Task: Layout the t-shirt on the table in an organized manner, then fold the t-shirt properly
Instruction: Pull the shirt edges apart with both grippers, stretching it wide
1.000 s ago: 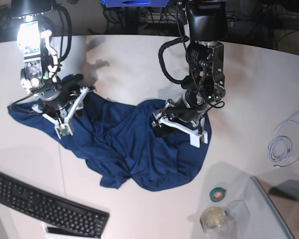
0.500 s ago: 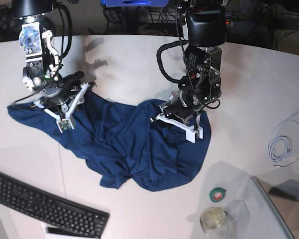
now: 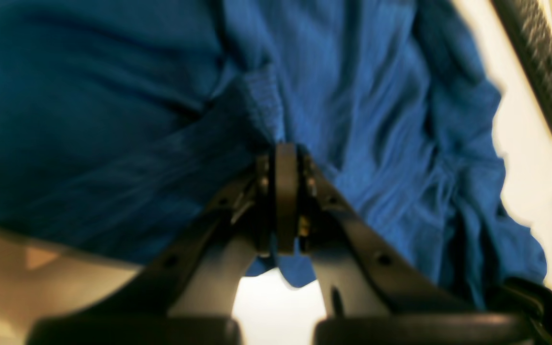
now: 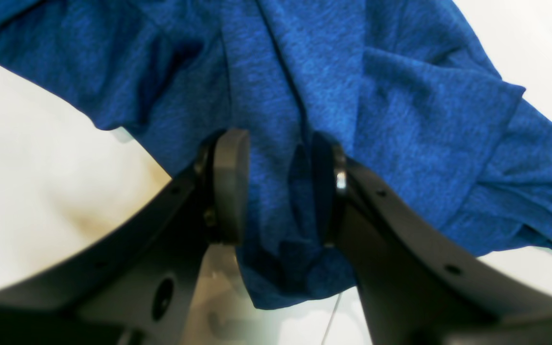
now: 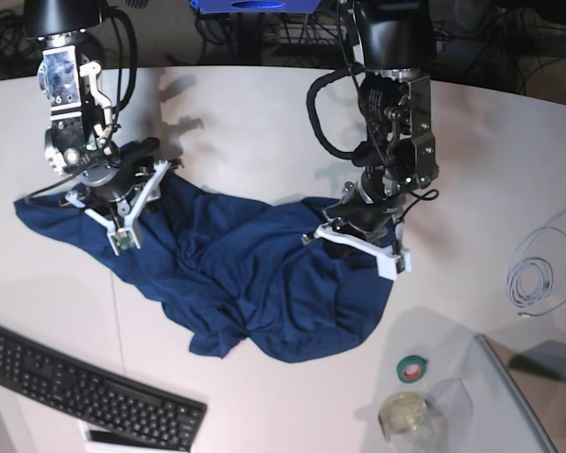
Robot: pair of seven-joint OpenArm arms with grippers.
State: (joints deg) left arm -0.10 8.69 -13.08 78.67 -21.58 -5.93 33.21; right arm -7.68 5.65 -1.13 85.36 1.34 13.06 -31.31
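Shirt [image 5: 264, 283] lies crumpled mid-counter [image 5: 236, 113] in the base view; the left claw [image 5: 363, 247], spread wide a second ago, has shifted toward the counter's right edge, dragging the hem with it; the right claw [image 5: 118, 212] has barely moved. Left wrist view: its tips are pressed together on a ribbed fold. Right wrist view: the pads [image 4: 230, 187] stand partly apart, bunched cloth lying beneath them.

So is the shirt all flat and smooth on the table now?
No, the shirt lies bunched and wrinkled on the table, with only the left gripper pinching a fold of it.
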